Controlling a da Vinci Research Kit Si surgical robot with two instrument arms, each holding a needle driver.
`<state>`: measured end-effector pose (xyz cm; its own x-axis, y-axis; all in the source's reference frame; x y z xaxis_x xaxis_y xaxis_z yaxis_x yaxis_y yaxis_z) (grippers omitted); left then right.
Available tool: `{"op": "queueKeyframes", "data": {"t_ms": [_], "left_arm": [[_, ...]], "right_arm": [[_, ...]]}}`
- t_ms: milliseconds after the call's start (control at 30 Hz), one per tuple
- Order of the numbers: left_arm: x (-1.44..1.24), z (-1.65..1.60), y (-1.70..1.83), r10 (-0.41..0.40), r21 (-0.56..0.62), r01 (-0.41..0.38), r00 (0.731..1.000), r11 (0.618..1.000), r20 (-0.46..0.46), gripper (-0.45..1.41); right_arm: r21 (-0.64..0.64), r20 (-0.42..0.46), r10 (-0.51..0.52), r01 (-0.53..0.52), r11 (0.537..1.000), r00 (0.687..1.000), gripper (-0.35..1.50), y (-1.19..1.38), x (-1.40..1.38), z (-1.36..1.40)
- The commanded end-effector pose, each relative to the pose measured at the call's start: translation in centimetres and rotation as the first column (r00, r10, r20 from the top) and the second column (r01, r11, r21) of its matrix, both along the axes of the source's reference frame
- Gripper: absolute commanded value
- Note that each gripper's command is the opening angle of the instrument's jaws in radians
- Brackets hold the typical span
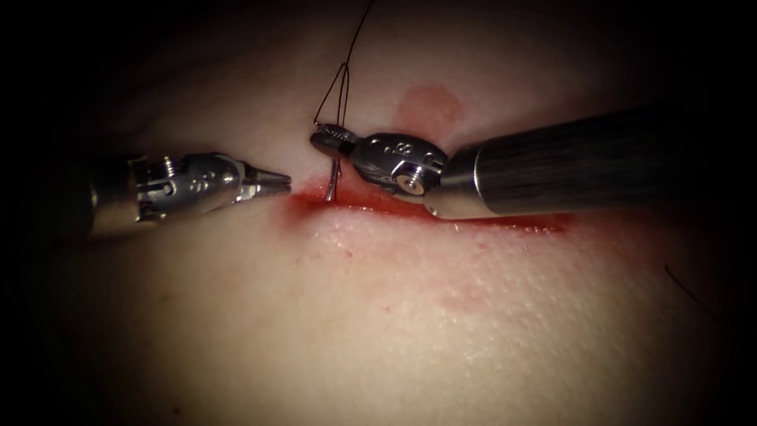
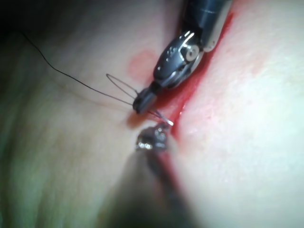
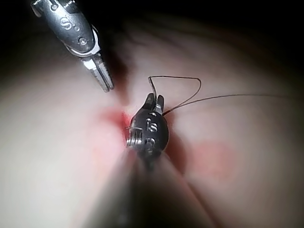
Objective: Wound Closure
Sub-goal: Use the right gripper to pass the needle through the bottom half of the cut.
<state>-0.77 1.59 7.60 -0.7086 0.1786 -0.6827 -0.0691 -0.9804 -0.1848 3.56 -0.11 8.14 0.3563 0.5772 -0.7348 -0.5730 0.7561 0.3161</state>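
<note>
1. Endoscope view, nearest part: bare tissue [image 1: 410, 315] is seen below the cut [image 1: 473, 217], with red fluid [image 1: 371, 203] pooled along the cut line.
2. Left tool [image 1: 277, 181] is held level, w/ tip near the cut's left end and just left of the needle; jaws are seen closed and nothing is gripped. In the right wrist view it [image 3: 105, 80] is pointed down toward the cut end, apart from the other tool.
3. Right tool [image 1: 331, 140] is brought in from the right, shaft laid low over the cut, wrist angled toward the left. Jaws are clamped on the needle [image 1: 331, 183] at its upper part, near the thread end as far as can be judged.
4. Needle is stood about upright; its lower end is set in the tissue at the cut's left end.
5. Thread [image 1: 341, 87] is looped above the right tool's jaws, then run up and away over the far tissue.
6. Step judged: needle held mid-bite at the cut's left end. Next move calls for a firm grip kept on the curve and thread kept clear of the jaws.
</note>
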Motion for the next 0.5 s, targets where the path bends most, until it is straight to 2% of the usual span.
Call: {"op": "queueKeyframes", "data": {"t_ms": [33,500], "left_arm": [[-0.05,0.06,-0.02,0.006,-0.004,-0.006,1.000,1.000,0.000,-0.34],[-0.20,0.38,-0.02,0.044,0.028,-0.046,0.996,0.999,0.083,-0.35]], "right_arm": [[0.009,-0.008,0.000,0.000,1.000,1.000,-0.35,-0.03,0.06,0.05],[0.057,-0.007,-0.007,0.008,0.998,1.000,-0.35,-0.10,0.06,0.11]]}}
